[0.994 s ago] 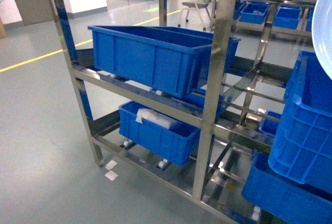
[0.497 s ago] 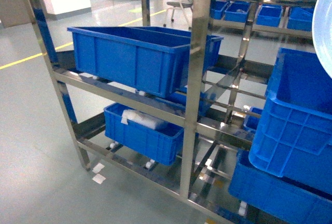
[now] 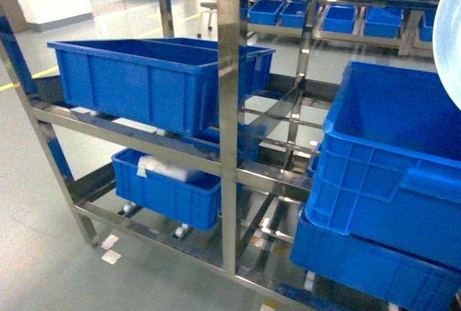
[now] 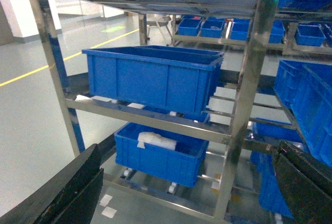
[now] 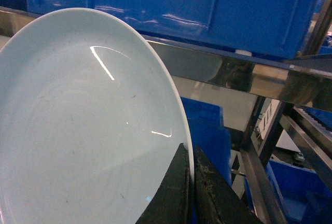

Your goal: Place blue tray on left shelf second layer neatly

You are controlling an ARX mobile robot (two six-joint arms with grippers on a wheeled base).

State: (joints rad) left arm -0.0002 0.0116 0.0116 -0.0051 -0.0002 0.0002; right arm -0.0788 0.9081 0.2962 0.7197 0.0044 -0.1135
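The blue tray is a pale sky-blue oval dish filling the left of the right wrist view. My right gripper is shut on its rim, one dark finger on each side. In the head view only a sliver of the blue tray shows at the right edge, held up high. The left shelf is a shiny steel rack straight ahead, also in the left wrist view as the left shelf. My left gripper is open and empty, its black fingers wide apart, well short of the rack.
A big blue crate sits on the rack's middle tier. A smaller crate holding a white bag sits on the tier below. Two stacked blue crates stand close on the right. More crates line racks behind. Grey floor lies at left.
In the head view the rack and crates have slid left and the right-hand crates loom larger. The tray stays at the right edge.
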